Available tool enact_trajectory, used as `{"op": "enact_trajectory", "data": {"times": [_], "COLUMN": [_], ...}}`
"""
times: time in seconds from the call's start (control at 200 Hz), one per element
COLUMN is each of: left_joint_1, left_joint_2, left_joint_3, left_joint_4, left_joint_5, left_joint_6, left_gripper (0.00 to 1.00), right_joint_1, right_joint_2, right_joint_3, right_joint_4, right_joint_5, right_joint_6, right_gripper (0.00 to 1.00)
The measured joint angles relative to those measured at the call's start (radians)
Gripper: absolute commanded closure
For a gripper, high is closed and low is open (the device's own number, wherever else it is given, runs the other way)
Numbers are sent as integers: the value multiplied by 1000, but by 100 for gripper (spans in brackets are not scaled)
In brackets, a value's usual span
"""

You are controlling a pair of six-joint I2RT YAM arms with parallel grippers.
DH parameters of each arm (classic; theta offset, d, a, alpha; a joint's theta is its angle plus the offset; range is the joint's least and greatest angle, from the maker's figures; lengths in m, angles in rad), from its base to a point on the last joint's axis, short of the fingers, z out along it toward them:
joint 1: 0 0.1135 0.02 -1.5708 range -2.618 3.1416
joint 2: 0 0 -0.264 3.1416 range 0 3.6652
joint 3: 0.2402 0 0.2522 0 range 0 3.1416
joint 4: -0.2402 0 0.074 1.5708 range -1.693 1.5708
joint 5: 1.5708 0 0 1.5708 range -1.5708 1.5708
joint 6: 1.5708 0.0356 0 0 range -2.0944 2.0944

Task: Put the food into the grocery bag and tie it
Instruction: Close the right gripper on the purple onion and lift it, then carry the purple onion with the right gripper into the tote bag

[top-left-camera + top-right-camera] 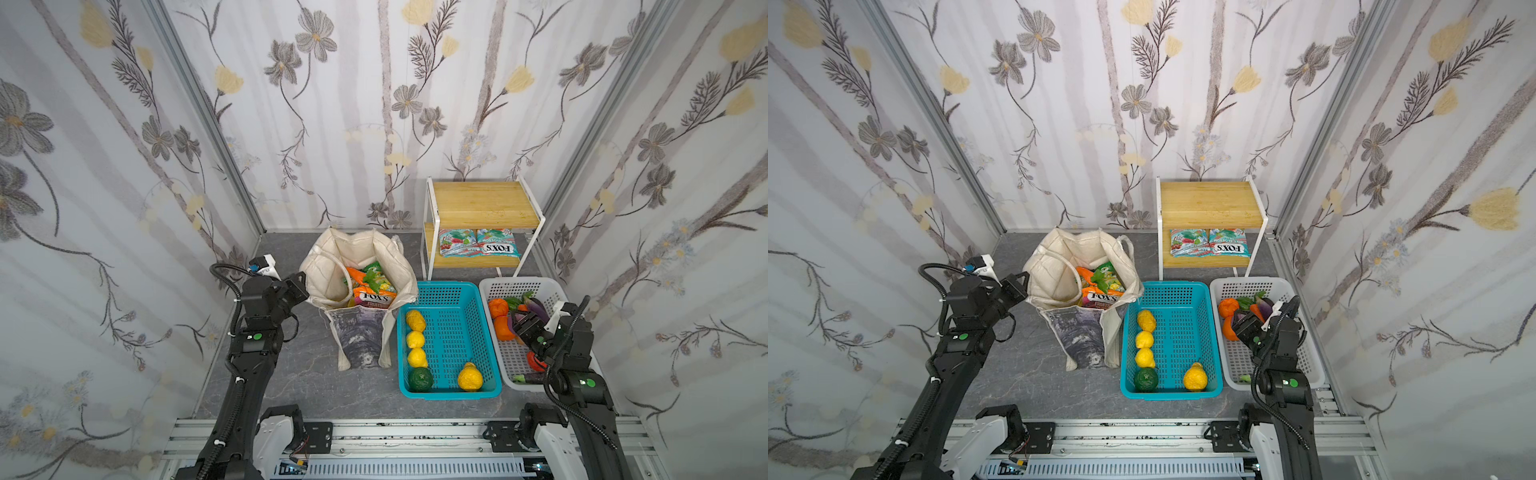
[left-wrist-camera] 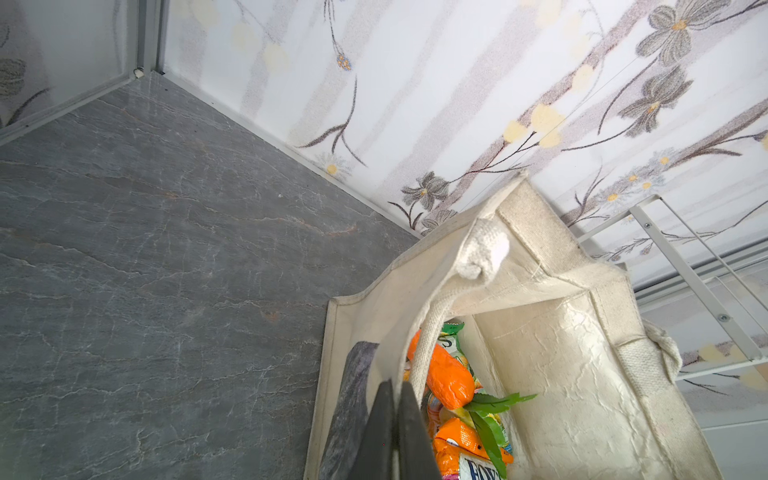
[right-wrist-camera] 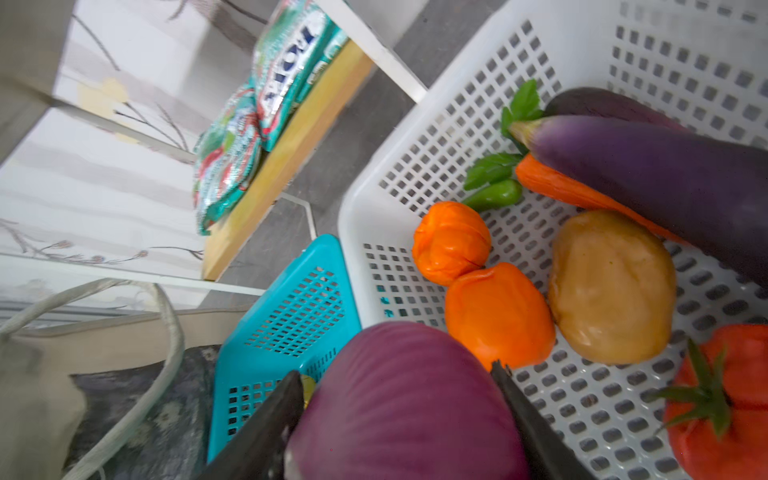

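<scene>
Reading "FOX'S", a packet [image 1: 376, 298] is seen in the grocery bag [image 1: 328, 257]; left gripper [image 2: 394, 386] closed and empty, purple onion [image 3: 407, 395] pinched by right gripper [image 3: 395, 370].

Open grocery bag [image 1: 322, 266], teal basket [image 1: 441, 285] alongside

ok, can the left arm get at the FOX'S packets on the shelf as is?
Probably not: the left claw is shut and empty, but the grocery bag stands between it and the packets.

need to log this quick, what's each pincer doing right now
Left pincer: closed and empty.
Right pincer: closed around the purple onion.
</scene>
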Motion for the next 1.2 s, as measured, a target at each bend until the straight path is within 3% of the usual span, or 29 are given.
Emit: {"op": "enact_trajectory", "data": {"times": [0.275, 0.48, 0.944, 1.199], "left_joint_1": [5, 10, 13, 13], "left_joint_2": [-2, 0, -7, -7], "left_joint_3": [0, -1, -5, -6], "left_joint_4": [0, 0, 0, 3], "left_joint_5": [3, 3, 10, 13], "left_joint_6": [-11, -14, -18, -18], "left_gripper": [100, 100, 100, 100], "right_joint_1": [12, 82, 514, 723], "right_joint_2": [-31, 18, 335, 584], "right_joint_3": [5, 9, 204, 472], "right_joint_4": [162, 296, 514, 535], "right_joint_5": [-131, -177, -31, 101], "right_joint_6": [43, 96, 145, 47], "right_gripper": [54, 54, 55, 56]}}
